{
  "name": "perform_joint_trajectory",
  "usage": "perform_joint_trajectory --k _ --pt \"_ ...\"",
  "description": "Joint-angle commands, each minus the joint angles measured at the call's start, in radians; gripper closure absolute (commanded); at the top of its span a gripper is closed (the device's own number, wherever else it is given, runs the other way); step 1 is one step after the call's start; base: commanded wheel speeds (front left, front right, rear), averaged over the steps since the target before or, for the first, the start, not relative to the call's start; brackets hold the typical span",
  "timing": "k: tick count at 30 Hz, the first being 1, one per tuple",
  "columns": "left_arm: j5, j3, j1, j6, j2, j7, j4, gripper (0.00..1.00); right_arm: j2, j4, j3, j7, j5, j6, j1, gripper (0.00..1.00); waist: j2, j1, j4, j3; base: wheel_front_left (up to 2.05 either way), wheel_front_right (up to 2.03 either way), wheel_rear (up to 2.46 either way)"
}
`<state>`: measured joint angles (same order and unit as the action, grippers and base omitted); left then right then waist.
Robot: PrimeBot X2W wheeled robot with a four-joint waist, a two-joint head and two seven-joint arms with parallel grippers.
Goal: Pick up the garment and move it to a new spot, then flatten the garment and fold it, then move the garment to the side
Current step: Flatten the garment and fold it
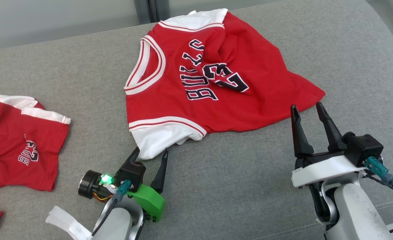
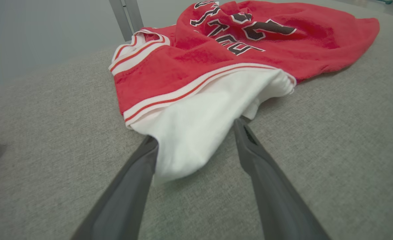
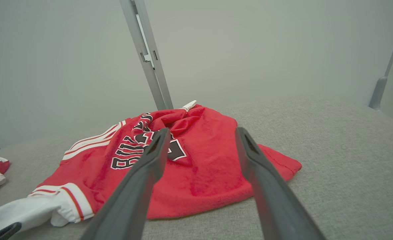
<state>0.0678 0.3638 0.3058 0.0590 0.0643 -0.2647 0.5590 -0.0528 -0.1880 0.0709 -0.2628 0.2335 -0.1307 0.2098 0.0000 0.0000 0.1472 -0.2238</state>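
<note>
Red Bulls jersey, front up and rumpled, at the middle of the grey fabric-covered tabletop; collar toward the robot's left, hem toward its right, black-and-white lettering and number bunched by a raised fold across the chest. Near white sleeve trailing off the body toward the robot, its free end raised off the fabric.

Left gripper low at that sleeve end, jaws spread wide and straddling it: white cloth between the two dark fingers, the sleeve's edge lapping over one fingertip, nothing pinched.

Right gripper just beside the jersey's near hem corner, jaws likewise spread wide and empty; in the right wrist view, fingers raised above the tabletop and aimed across the red cloth.

Second red jersey of the same print, crumpled, well apart at the tabletop's left edge.
</note>
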Motion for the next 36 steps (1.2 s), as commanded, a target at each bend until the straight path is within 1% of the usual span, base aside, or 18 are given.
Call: perform_joint_trajectory --k 1,2,5,15,20,24,30,36 --pt "-0.001 0.000 -0.010 0.008 0.004 0.001 -0.011 0.83 0.000 -0.001 -0.004 -0.003 -0.004 0.000 0.007 0.00 0.0000 0.0000 -0.003 0.003 0.00 0.00 0.00" --pt "0.000 0.001 -0.015 0.013 0.004 0.000 -0.024 1.00 0.000 -0.002 -0.006 -0.003 -0.003 0.000 0.007 0.00 0.0000 0.0000 -0.005 0.006 0.00 0.00 0.00" --pt "0.008 -0.003 -0.031 0.022 0.003 0.000 -0.055 1.00 0.001 -0.008 -0.009 -0.003 -0.003 0.000 0.002 0.00 0.0000 0.0000 -0.014 0.018 0.00 0.00 0.00" --pt "0.071 -0.100 -0.114 0.036 -0.007 0.000 -0.239 1.00 0.001 -0.045 0.001 -0.003 0.007 0.000 -0.023 0.00 0.0000 0.0000 -0.056 0.079 0.00 0.00 0.00" --pt "0.101 -0.120 -0.163 0.053 -0.010 0.000 -0.287 1.00 0.001 -0.066 -0.002 -0.003 0.003 0.000 -0.032 0.00 0.0000 0.0000 -0.076 0.107 0.00 0.00 0.00" --pt "0.098 -0.115 -0.175 0.061 -0.012 0.000 -0.247 1.00 0.001 -0.083 0.013 -0.003 0.002 0.000 -0.021 0.00 0.0000 0.0000 -0.074 0.112 0.00 0.00 0.00" --pt "0.070 -0.122 -0.096 0.060 0.008 0.000 -0.086 1.00 0.001 -0.094 0.048 -0.003 0.001 0.000 0.008 0.00 0.0000 0.0000 -0.037 0.080 0.00 0.00 0.00" --pt "0.047 -0.145 0.008 0.026 0.036 0.001 0.081 1.00 0.002 -0.092 0.049 -0.003 0.010 0.000 0.027 0.00 0.0000 0.0000 0.000 0.037 0.00 0.00 0.00"
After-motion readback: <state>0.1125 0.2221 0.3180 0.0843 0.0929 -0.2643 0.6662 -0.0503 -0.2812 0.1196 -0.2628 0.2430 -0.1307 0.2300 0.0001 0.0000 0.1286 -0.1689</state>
